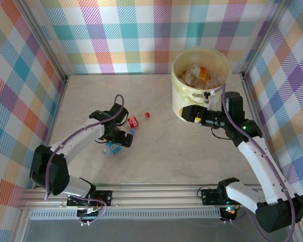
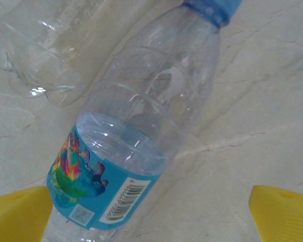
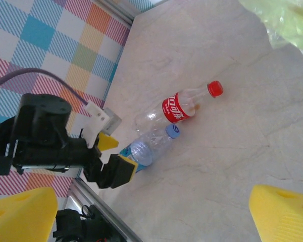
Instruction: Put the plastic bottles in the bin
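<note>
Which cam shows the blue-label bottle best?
Left wrist: the blue-label bottle lies under the open left tool, with label, barcode and blue cap clear. Right wrist shows it small, end-on beside the red-label bottle. In top external it is a small blue patch by the left tool.

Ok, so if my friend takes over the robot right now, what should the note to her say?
Left jaws: open, empty, over the blue-label bottle lying on the table.
Right jaws: open, empty, by the near side of the bin.
Done: several bottles are in the bin.
Left: two on the table, the blue-label one and the red-label bottle beside it. Probably grab the blue-label one first.
</note>
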You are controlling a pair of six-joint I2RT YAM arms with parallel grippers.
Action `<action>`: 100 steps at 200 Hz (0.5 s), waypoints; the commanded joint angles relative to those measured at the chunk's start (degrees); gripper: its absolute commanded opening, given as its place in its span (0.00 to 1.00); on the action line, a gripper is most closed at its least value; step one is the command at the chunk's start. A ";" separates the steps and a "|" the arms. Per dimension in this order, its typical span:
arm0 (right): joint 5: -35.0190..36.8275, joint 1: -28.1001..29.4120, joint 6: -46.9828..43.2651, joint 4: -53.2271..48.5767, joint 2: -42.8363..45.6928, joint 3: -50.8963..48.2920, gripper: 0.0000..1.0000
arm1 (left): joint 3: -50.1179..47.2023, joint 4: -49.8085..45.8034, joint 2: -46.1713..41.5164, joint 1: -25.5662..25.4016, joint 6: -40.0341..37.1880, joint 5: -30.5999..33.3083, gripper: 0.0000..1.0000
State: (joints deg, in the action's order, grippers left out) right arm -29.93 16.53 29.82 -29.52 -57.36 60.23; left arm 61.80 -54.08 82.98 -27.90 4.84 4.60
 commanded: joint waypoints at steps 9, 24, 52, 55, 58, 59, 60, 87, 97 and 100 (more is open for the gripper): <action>-1.73 0.30 2.31 2.78 1.96 -2.21 0.97 | 1.39 -2.73 2.89 0.65 0.14 3.96 0.98; -0.53 0.27 2.51 2.54 2.40 -3.04 0.97 | 1.09 -2.78 4.17 0.68 0.47 2.68 0.98; -0.34 0.33 3.16 3.04 2.39 -4.18 0.97 | 0.91 -3.39 6.22 0.65 1.14 2.17 0.99; -0.38 0.34 3.20 3.20 2.38 -4.28 0.97 | 0.87 -3.33 6.33 0.65 1.26 1.97 0.99; -0.37 0.34 3.29 3.30 2.38 -4.37 0.97 | 0.87 -3.31 6.35 0.67 1.37 1.85 0.99; -0.38 0.38 3.30 3.31 2.41 -4.39 0.97 | 0.82 -3.31 6.42 0.66 1.43 1.79 0.99; -0.38 0.36 3.30 3.36 2.38 -4.40 0.97 | 0.80 -3.31 6.46 0.66 1.46 1.71 1.00; -0.62 0.39 3.75 3.74 2.28 -5.10 0.97 | 0.76 -4.64 7.85 0.50 3.32 1.77 0.99; -0.58 0.42 3.92 3.73 2.35 -5.21 0.97 | 0.44 -4.89 7.90 0.11 4.28 1.63 0.98; -0.66 0.41 3.93 3.70 2.32 -5.21 0.97 | 0.34 -4.89 7.90 -0.05 4.53 1.64 0.98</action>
State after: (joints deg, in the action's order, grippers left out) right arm -30.06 16.58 32.73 -28.14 -55.66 55.70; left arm 61.80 -55.86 90.13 -27.81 6.59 6.55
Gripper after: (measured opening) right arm 0.972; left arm 0.987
